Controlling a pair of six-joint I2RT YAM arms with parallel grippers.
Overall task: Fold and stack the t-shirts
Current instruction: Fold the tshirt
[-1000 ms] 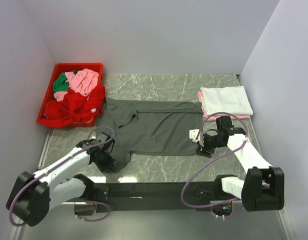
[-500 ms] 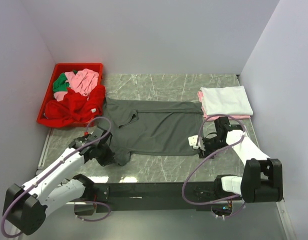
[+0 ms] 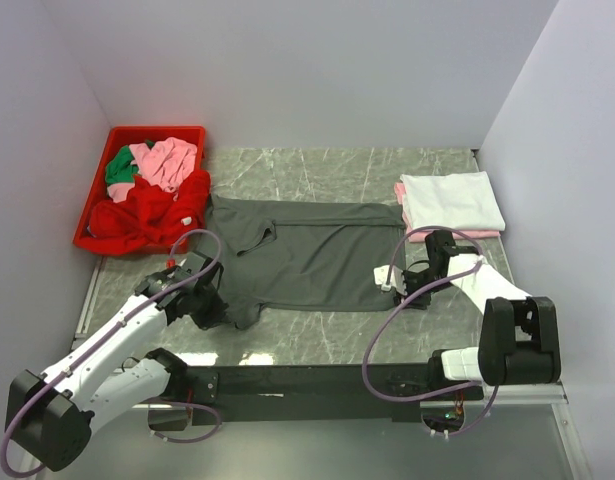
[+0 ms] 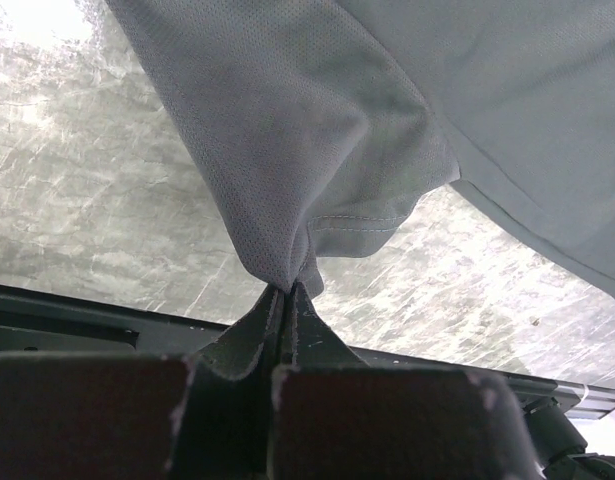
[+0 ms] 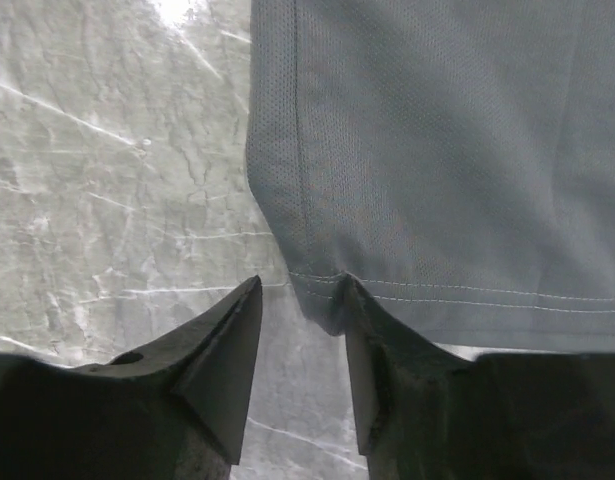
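Dark grey soft cloth t-shirt lies spread at frame centre on the marble bench. The left hand pinches its lower-left corner; the right hand is spread around the hem corner. Recommended: close fully on the hem, then lift both evenly.

I'm reading the dark grey t-shirt as a fine-pored mesh knit, matt, with a stitched hem. The table under it looks like grey veined stone, polished and throwing glare. The right gripper has fingers of dull, slightly rough black plastic. The bin is smooth red plastic.
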